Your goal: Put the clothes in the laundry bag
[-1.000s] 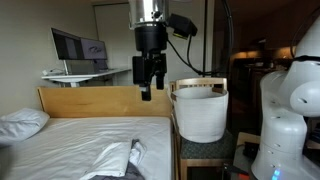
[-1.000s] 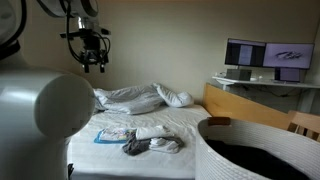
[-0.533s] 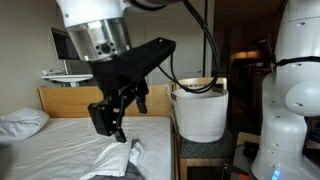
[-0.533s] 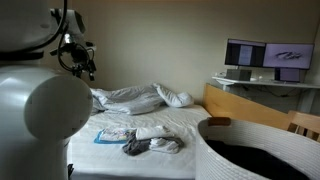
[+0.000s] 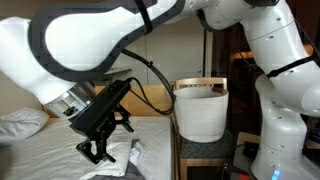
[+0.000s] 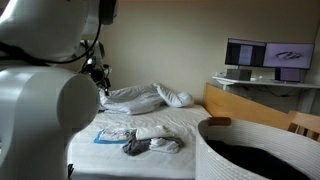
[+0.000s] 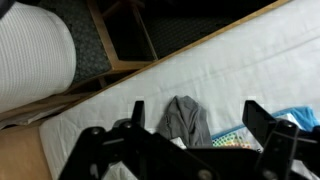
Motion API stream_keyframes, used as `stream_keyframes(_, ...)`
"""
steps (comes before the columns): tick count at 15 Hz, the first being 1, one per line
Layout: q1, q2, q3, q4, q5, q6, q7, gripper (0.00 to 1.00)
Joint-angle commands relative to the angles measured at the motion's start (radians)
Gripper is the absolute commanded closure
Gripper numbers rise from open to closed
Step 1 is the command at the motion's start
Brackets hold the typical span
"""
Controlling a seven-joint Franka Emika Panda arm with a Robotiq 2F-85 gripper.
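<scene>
A grey and white pile of clothes [image 6: 152,141] lies on the white bed, beside a blue patterned piece [image 6: 112,135]. In the wrist view the grey garment [image 7: 183,120] lies between my two dark fingers. My gripper [image 7: 200,122] is open and empty, hovering well above the clothes; it also shows over the mattress in the first exterior view [image 5: 98,152] [image 6: 99,77]. The clothes [image 5: 128,160] peek out beside it. The white laundry bag [image 5: 200,112] stands on a wooden stand beside the bed; its dark opening fills the foreground [image 6: 250,155], and its ribbed wall shows in the wrist view [image 7: 30,55].
A wooden headboard [image 5: 150,100] runs behind the bed. A pillow [image 5: 20,122] lies at the bed's head, and a crumpled white blanket [image 6: 140,97] lies nearby. Monitors [image 6: 265,55] stand on a desk beyond. My own arm body blocks much of both exterior views.
My arm has swung down from high above the headboard to a lower height, still well above the bed, bringing the open gripper over the clothes. The clothes have not moved.
</scene>
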Motion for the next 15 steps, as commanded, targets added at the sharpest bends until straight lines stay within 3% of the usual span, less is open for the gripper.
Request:
stream_keyframes(1, 0.076, 0.029, -0.090, 0.038, 0.027, -0.004, -0.020, 0.00)
stream_keyframes(8, 0.127, 0.093, -0.122, 0.161, 0.024, -0.015, -0.013, 0.00)
stream_keyframes(15, 0.197, 0.214, -0.292, 0.229, -0.042, 0.264, 0.094, 0.00)
